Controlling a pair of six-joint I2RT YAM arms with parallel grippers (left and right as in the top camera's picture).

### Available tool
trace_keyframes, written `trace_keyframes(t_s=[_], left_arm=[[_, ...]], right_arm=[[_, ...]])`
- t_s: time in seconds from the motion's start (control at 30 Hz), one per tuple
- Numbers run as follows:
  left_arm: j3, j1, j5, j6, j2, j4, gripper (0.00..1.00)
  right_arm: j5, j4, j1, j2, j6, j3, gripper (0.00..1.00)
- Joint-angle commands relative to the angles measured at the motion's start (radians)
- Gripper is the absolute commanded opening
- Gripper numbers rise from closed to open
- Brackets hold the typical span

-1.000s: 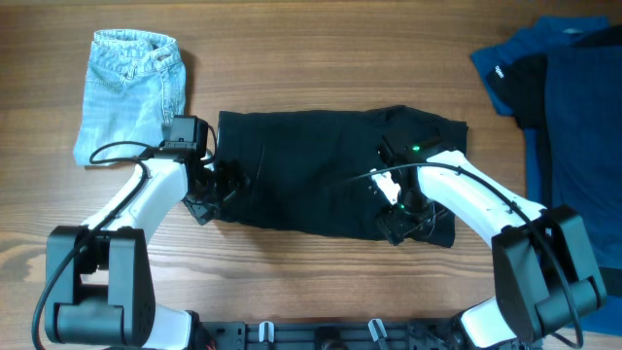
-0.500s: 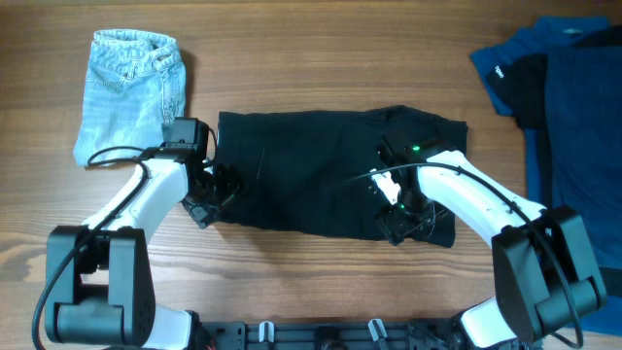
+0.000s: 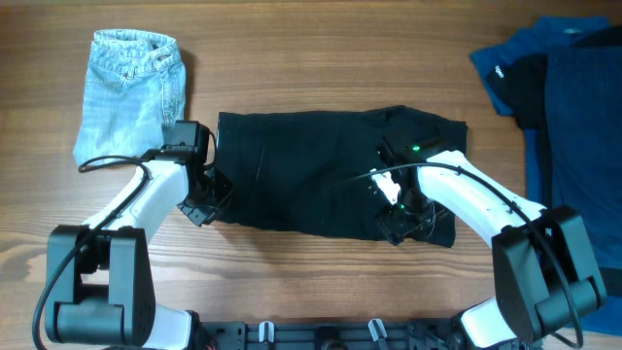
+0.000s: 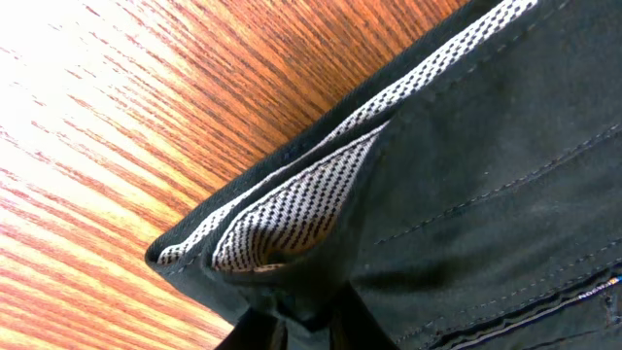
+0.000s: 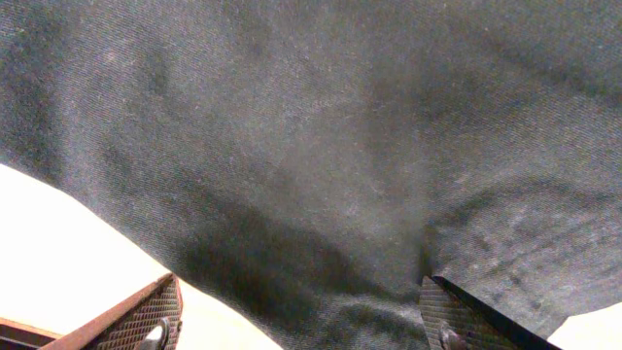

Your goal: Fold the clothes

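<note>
Matte black shorts (image 3: 311,170) lie flat mid-surface (image 3: 321,58), both arms bent low over their near edge.
The left claw (image 3: 209,194) pinches the left near corner, where dotted whitish lining (image 4: 292,209) shows. The right claw (image 3: 403,224) is spread over the rumpled right near corner. Light-blue denim (image 3: 126,92) lies far left.

Black shorts (image 3: 311,180), dotted whitish lining (image 4: 292,209); light-blue denim (image 3: 121,92).

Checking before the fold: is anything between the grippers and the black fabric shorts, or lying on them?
Nothing visible. The left gripper pinches the left edge of the black matte fabric shorts; the right gripper stands open on their near right corner. The light-blue denim garment and the dark blue garments lie apart.
</note>
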Motion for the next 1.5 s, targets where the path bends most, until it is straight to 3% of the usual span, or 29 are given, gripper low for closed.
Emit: trace_keyframes(t_s=[0.0,0.07,0.1,0.17,0.2,0.37,0.6,0.73,1.0,1.1,1.47], left_arm=[[-0.013,0.0,-0.032,-0.005,0.012,0.004,0.09],[-0.013,0.0,-0.032,0.019,0.009,0.01,0.08],[-0.012,0.0,-0.033,0.045,0.007,0.012,0.14],[-0.012,0.0,-0.072,0.073,0.007,0.01,0.53],[-0.012,0.0,-0.094,0.073,0.007,0.007,0.61],[-0.012,0.0,-0.159,0.069,0.008,0.019,0.68],[-0.013,0.0,-0.159,0.069,0.008,0.038,0.65],[-0.013,0.0,-0.154,0.069,0.008,0.05,0.43],[-0.013,0.0,-0.15,0.069,0.007,0.041,0.29],[-0.01,0.0,-0.151,0.07,-0.008,0.018,0.18],[-0.005,0.0,-0.135,0.07,-0.252,0.0,0.15]], right_arm=[[0.01,0.0,0.004,0.012,0.005,0.008,0.79],[0.01,0.0,0.004,0.012,0.005,0.008,0.79],[0.01,0.0,0.004,0.012,0.005,0.008,0.79],[0.01,-0.002,0.004,0.012,0.006,0.008,0.79],[0.01,-0.002,0.004,0.012,0.005,0.008,0.79],[0.01,-0.002,0.004,0.012,0.006,0.008,0.79],[0.01,-0.002,0.004,0.012,0.006,0.008,0.79],[0.01,-0.002,0.004,0.012,0.006,0.008,0.8],[0.01,-0.002,0.004,0.012,0.006,0.008,0.81],[0.01,-0.002,0.004,0.012,0.006,0.008,0.81],[0.008,-0.004,0.004,0.012,0.005,0.008,0.82]])
